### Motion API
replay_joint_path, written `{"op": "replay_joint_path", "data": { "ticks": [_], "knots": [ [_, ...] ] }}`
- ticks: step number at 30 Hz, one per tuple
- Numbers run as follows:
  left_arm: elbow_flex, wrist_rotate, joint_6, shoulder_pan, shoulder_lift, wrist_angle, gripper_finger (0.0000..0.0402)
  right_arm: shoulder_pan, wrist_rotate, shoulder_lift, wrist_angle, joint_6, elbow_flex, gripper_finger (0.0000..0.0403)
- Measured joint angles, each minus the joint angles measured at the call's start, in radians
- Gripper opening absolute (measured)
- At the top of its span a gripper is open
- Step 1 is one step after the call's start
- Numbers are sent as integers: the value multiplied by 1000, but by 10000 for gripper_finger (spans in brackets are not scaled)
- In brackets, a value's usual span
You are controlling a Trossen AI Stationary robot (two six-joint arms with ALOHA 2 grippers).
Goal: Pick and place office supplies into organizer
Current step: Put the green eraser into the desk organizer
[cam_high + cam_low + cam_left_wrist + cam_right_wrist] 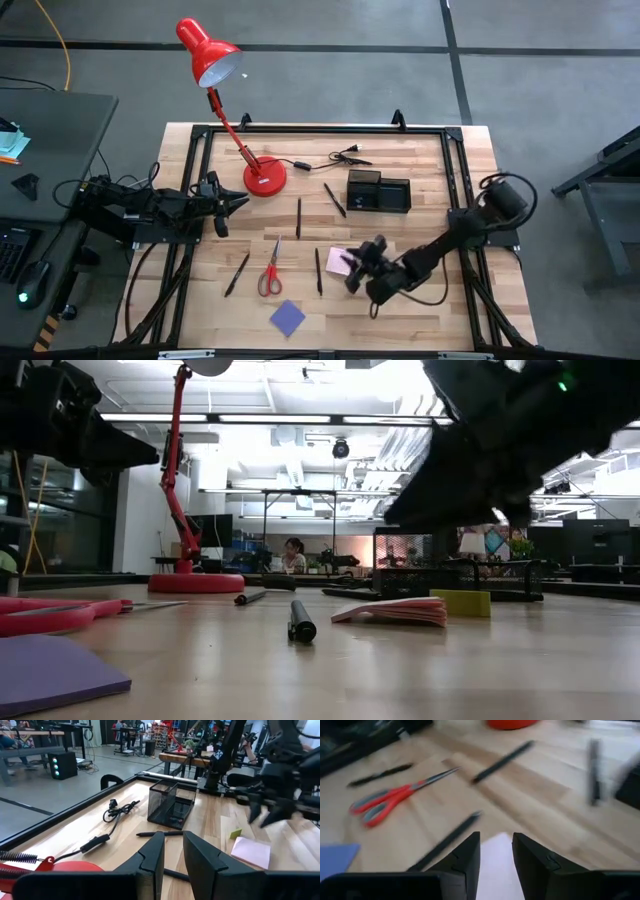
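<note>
My right pincer [357, 268] hovers over the pink note pad [338, 261], fingers narrowly apart, holding nothing. Organizer [379, 191] sits just right of centre on the surface [420, 230]. My left pincer [228, 203] waits near the lamp [265, 177], narrow, empty.

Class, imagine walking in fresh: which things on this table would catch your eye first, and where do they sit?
The red desk lamp stands out at the table's far left, its shade leaning out past the edge. Near the front, the red-handled scissors lie among scattered pens. The right pincer hovers open over the pink note pad, while the black organizer waits behind.
</note>
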Motion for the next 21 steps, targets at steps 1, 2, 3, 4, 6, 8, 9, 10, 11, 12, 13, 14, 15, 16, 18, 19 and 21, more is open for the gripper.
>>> {"op": "replay_joint_path", "data": {
  "ticks": [1, 2, 3, 4, 6, 8, 9, 10, 11, 12, 13, 14, 15, 16, 18, 19, 21],
  "knots": [
    [0, 0, 0, 0, 0, 0, 62, 1, 14, -13, -1, 48, -24, 103],
    [0, 0, 0, 0, 0, -1, 63, 4, 24, -20, -4, 86, -44, 103],
    [0, 0, 0, 0, 0, 0, 63, 6, 28, -24, -18, 116, -64, 103],
    [0, 0, 0, 0, 0, 0, 63, 7, 28, -25, -42, 148, -77, 103],
    [0, 0, 0, 0, 0, -2, 61, 7, 20, -24, -111, 254, -94, 103],
    [0, 0, 0, 0, 0, 0, 60, 7, 4, -24, -168, 323, -96, 103],
    [0, 0, 0, 0, 0, 0, 60, 7, -6, -24, -188, 345, -96, 103],
    [0, 0, 0, 0, 0, 0, 61, 7, -10, -24, -200, 354, -96, 103],
    [0, 0, 0, 0, 0, 0, 62, 6, -11, -24, -200, 360, -96, 103],
    [0, 0, 0, 0, 0, 0, 62, 6, -13, -24, -193, 361, -96, 104],
    [0, 0, 0, 0, 0, 0, 63, 7, -13, -24, -187, 359, -96, 106],
    [0, 0, 0, 0, 0, 0, 63, 10, -13, -24, -188, 358, -95, 109],
    [0, 0, 0, 0, 0, 0, 63, 12, -7, -24, -191, 349, -91, 114],
    [0, 0, 0, 0, 0, 0, 62, 12, -1, -24, -190, 344, -88, 122],
    [0, 0, 0, 0, 0, 0, 61, 12, 2, -24, -199, 342, -82, 139],
    [0, 0, 0, 0, 0, 0, 60, 12, 0, -24, -206, 342, -81, 149],
    [0, 0, 0, 0, 0, 0, 61, 12, -12, -24, -205, 332, -80, 170]
  ]
}}
